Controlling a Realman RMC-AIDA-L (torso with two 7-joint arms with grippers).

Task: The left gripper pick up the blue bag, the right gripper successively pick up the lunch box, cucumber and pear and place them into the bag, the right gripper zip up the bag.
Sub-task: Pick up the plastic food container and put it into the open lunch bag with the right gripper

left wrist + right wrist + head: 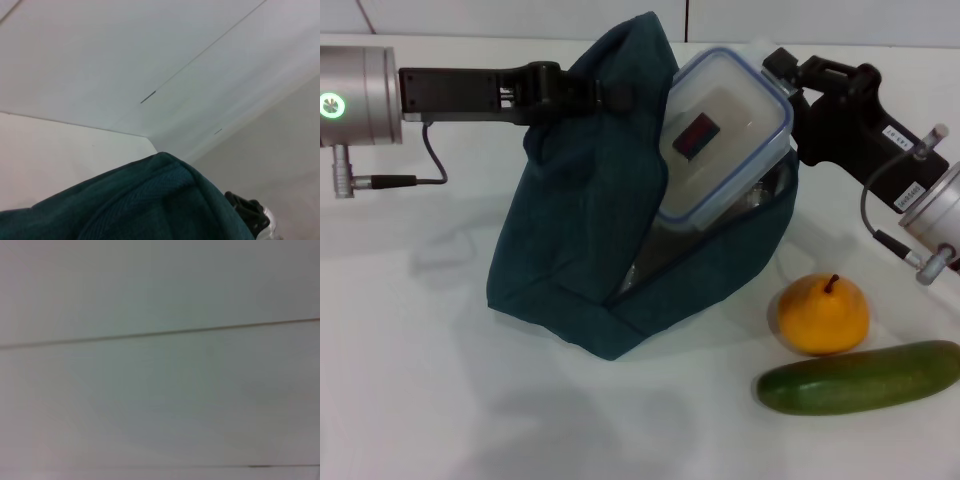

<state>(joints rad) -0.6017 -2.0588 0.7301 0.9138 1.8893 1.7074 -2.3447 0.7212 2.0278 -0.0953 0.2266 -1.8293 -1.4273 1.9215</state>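
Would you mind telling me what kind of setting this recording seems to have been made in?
Probably a lab test bench rather than a kitchen: a bare white table, plain white wall panels behind it, and only staged props, the pear and cucumber.

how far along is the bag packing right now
Done: the left gripper holds the dark blue fabric bag up by its top edge. In hand: the right gripper is at the clear rectangular lunch box with a light blue rim, which sits tilted, half inside the bag's mouth. Left: the orange-yellow pear and long green cucumber lie on the white table; the bag is unzipped.
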